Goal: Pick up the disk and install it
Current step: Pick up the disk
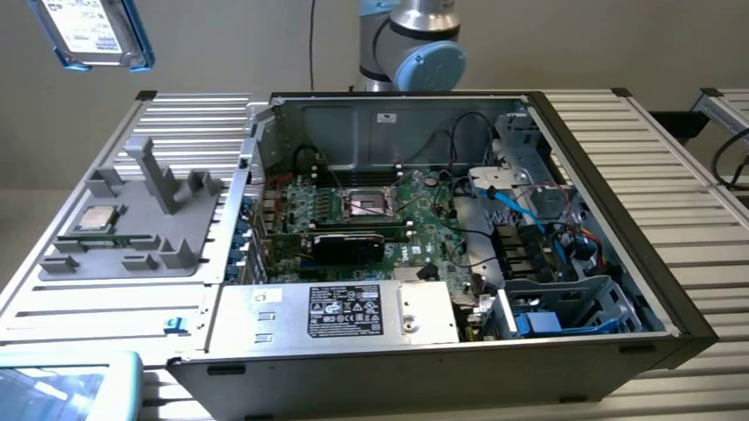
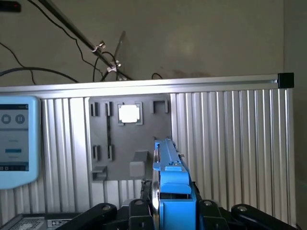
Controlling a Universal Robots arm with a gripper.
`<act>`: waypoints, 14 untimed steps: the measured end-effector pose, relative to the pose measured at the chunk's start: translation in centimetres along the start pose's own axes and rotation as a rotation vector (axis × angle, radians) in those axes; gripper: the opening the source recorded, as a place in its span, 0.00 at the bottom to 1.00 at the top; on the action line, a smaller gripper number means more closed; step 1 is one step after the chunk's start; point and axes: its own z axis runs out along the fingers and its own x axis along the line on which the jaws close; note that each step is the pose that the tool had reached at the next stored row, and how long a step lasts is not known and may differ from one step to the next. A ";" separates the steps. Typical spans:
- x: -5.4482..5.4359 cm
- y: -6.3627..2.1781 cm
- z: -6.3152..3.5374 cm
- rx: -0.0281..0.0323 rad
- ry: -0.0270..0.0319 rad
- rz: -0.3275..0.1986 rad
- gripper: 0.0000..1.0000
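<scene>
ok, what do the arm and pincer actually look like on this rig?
Arm: silver-grey cylindrical segments, with a round light blue cap on the joint. Pincer: black, with rounded linkage bars on either side and round pivot bolts at their ends. No markings can be made out on either.

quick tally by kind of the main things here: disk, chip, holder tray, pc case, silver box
disk: 1
processor chip: 1
grey holder tray: 1
open computer case: 1
silver box with black label: 1
total: 5
</scene>
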 end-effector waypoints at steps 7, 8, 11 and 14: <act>-0.1 -2.15 -2.63 0.0001 0.0000 0.000 0.37; -0.1 -2.48 -2.92 0.0001 0.0000 0.000 0.37; -0.2 -3.34 -3.61 0.0000 0.0000 0.000 0.37; -0.2 -4.26 -4.20 0.0002 -0.0001 0.000 0.37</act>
